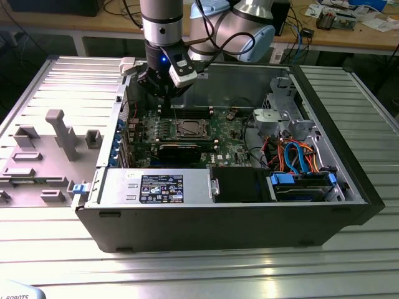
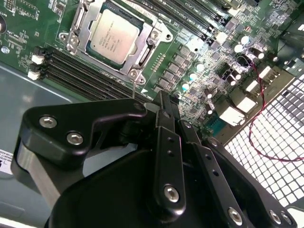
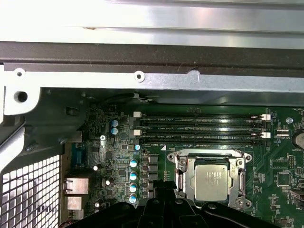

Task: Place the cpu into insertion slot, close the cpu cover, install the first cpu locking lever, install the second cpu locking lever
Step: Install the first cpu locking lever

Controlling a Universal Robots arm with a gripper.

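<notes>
The gripper [image 1: 164,92] is seen held over the green motherboard [image 3: 107,154] inside the opened computer case [image 1: 218,232], which rests on the ribbed metal tabletop [image 1: 187,274]. In both wrist views its jaws are seen drawn together at the tips [image 2: 161,98] with nothing visible between them, so they are judged to be clenched and empty.

The cpu [image 2: 114,37] is found a little beyond the jaw tips and clear of them, not touched. It is seated flat in the insertion slot [image 1: 187,129], its dull silver top facing up and lying level with its surroundings. The placing step is therefore judged done.

The cpu cover [image 2: 77,39] is seen lying down around the chip, its silver frame bordering all four sides and its window leaving the metal top exposed [image 3: 212,179]. The closing of the cover is taken as done as well.

Of the two locking levers, little can be said. Thin metal parts are seen along the edges of the frame, but whether either lever has been hooked under its catch cannot be told. That part of the work is best counted as unconfirmed.

The long black memory slots [image 3: 199,128] lie on both sides of the socket.
</notes>
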